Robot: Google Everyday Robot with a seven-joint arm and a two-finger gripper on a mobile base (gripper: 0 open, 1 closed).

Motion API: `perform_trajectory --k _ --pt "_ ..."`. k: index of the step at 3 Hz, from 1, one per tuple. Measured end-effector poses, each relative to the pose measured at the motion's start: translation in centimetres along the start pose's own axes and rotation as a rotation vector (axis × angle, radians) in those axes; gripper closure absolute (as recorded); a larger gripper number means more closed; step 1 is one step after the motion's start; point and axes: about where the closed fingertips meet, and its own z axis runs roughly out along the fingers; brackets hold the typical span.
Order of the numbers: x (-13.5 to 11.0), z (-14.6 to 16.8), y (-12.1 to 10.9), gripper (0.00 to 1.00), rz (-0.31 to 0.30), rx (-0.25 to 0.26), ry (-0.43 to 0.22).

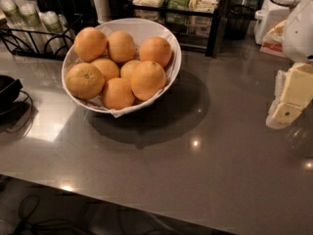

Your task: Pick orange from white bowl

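Camera view: orange (84, 80) in white bowl (142, 26), well apart from end effector (288, 99); grip unclear.

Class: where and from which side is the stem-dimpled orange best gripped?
Grip the orange across its middle from above: its top is bare, other oranges crowd its right and the bowl rim its left. The gripper hangs at right.

Bare counter (230, 146) lay between the gripper (289, 99) at the right edge and the white bowl (146, 27), where neighbouring oranges (105, 68) pressed against the orange (84, 80), its top uncovered.
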Motion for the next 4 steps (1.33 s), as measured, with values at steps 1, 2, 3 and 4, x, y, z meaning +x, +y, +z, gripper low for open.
perform_trajectory --k 1,2,3,4 --pt "0.0 0.0 0.0 0.00 0.000 0.000 0.000" --pt "-3.4 1.1 0.5 0.00 -0.062 -0.025 -0.048" --pt "-9.6 1.5 2.8 0.00 -0.236 -0.051 -0.125" --pt "-9.6 1.5 2.8 0.00 -0.237 -0.051 -0.126"
